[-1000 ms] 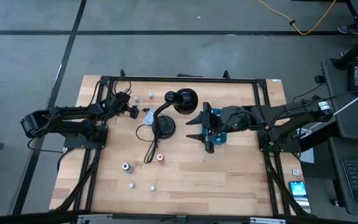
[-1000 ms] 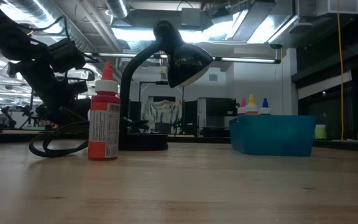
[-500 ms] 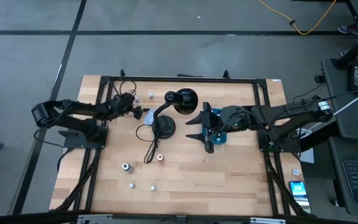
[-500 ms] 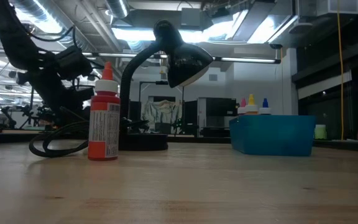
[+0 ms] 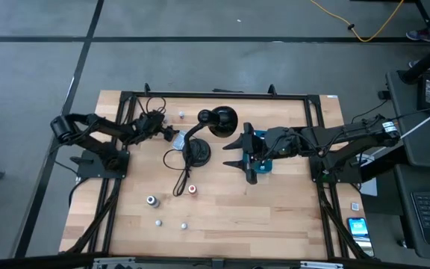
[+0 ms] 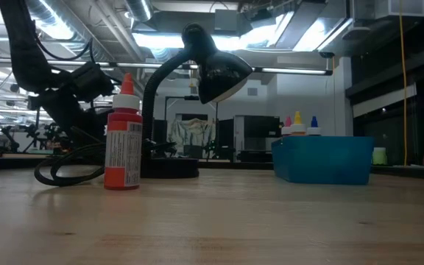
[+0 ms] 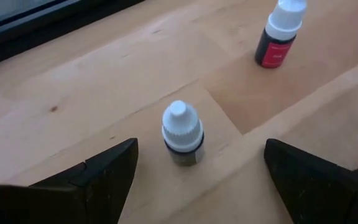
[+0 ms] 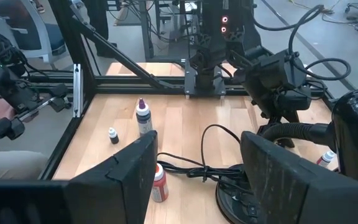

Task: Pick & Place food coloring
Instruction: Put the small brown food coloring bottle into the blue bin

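High view: my left gripper (image 5: 161, 131) sits at the table's far left by the small bottles, and the right gripper (image 5: 237, 155) waits over the teal box (image 5: 262, 153), part-open, empty. Left wrist view: fingers spread wide, empty, straddling the white-capped bottle (image 7: 182, 133). I judge it light, rigid, tippy, so I'd pinch the body below the cap. The low view shows bottles in the box and the red bottle (image 6: 124, 135) upright.

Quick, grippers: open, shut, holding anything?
Left gripper: open, empty, a small white-capped bottle ahead.
Right gripper: open, empty.
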